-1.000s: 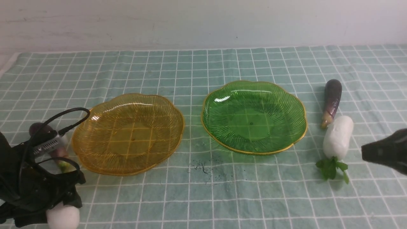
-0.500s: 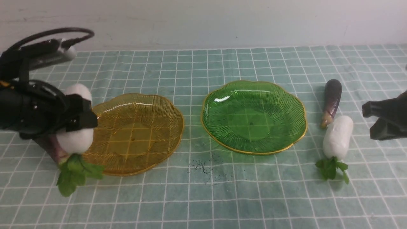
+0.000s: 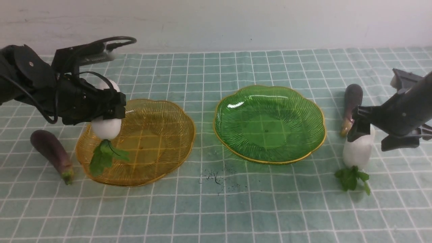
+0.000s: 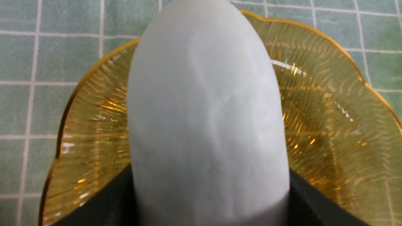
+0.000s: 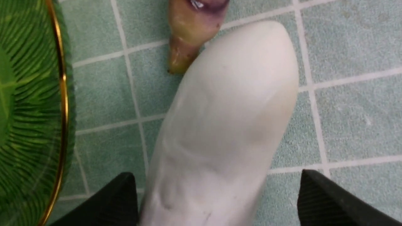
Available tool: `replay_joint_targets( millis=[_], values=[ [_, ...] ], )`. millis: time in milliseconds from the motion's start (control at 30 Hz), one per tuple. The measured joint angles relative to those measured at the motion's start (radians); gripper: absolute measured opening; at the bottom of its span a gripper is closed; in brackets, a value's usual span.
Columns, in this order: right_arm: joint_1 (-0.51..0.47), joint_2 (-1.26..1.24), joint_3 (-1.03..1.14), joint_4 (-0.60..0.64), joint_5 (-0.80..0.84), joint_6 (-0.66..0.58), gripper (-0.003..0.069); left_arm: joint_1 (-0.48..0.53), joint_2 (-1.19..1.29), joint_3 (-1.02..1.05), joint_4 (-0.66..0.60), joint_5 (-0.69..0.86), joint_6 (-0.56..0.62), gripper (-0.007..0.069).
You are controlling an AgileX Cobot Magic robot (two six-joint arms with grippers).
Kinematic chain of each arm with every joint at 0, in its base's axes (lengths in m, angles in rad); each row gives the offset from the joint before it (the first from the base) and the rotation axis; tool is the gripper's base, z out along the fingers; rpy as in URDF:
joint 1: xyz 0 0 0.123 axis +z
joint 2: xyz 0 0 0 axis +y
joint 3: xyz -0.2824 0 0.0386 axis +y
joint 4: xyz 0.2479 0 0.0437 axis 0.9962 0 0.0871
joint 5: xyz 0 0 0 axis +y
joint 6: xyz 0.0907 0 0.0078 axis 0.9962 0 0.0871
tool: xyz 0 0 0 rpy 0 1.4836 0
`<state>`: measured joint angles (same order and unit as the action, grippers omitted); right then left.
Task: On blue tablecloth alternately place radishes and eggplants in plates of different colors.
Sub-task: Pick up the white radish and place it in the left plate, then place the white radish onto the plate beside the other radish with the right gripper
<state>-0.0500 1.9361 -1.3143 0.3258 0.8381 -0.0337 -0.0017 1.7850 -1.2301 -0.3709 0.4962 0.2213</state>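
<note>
Over the ten o'clock part of the amber plate (image 3: 148, 155), the left gripper (image 3: 113, 109) is clasping a white radish (image 3: 106, 129) around its middle, and the radish's green leaves (image 3: 103, 158) are hanging toward six o'clock above the dish. At the plate's eight-to-nine o'clock side, one dark eggplant (image 3: 50, 152) is lying on the cloth (image 3: 155, 216), its stem end pointing toward five o'clock and resting just beside the golden rim. Toward three o'clock from the amber plate, the green plate (image 3: 266, 131) is sitting apart from it, while a small dark smudge (image 3: 214, 177) is showing on the cloth between seven and eight o'clock from the green one. Farther out, between three and four o'clock from the green plate, the right gripper (image 3: 377, 133) is hovering with its fingers spread about the second radish (image 5: 220, 131), which is lying with its leaves toward six o'clock. Beyond that radish's twelve o'clock end, another eggplant (image 3: 353, 98) is lying, its stem tip pointing between six and seven and sitting right by the radish.
</note>
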Motion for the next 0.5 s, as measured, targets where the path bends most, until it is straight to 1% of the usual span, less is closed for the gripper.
replay_joint_targets(
  millis=[100, 200, 233, 267, 400, 467, 500],
  values=[
    [0.000, 0.032, -0.013, 0.009, -0.007, 0.000, 0.0617, 0.000, 0.027, -0.009, -0.003, -0.002, 0.000, 0.0512],
    [0.000, 0.043, -0.017, 0.009, -0.011, 0.000, 0.0526, 0.000, 0.032, -0.012, -0.004, -0.003, 0.000, 0.0563],
    [0.000, 0.044, -0.017, 0.005, -0.012, 0.000, 0.0476, 0.000, 0.032, -0.015, -0.004, -0.003, 0.000, 0.0578],
    [0.000, 0.044, -0.019, -0.004, -0.011, 0.000, 0.0451, 0.000, 0.032, -0.022, -0.004, -0.002, 0.000, 0.0590],
    [-0.002, 0.040, -0.043, -0.048, 0.042, 0.003, 0.0464, 0.000, 0.032, -0.062, -0.004, 0.039, 0.000, 0.0601],
    [-0.002, 0.006, -0.080, -0.063, 0.135, 0.018, 0.0464, 0.000, 0.029, -0.108, 0.006, 0.100, -0.009, 0.0584],
    [0.004, -0.032, -0.102, -0.049, 0.165, 0.018, 0.0464, 0.002, 0.026, -0.127, 0.012, 0.136, -0.021, 0.0561]
  ],
)
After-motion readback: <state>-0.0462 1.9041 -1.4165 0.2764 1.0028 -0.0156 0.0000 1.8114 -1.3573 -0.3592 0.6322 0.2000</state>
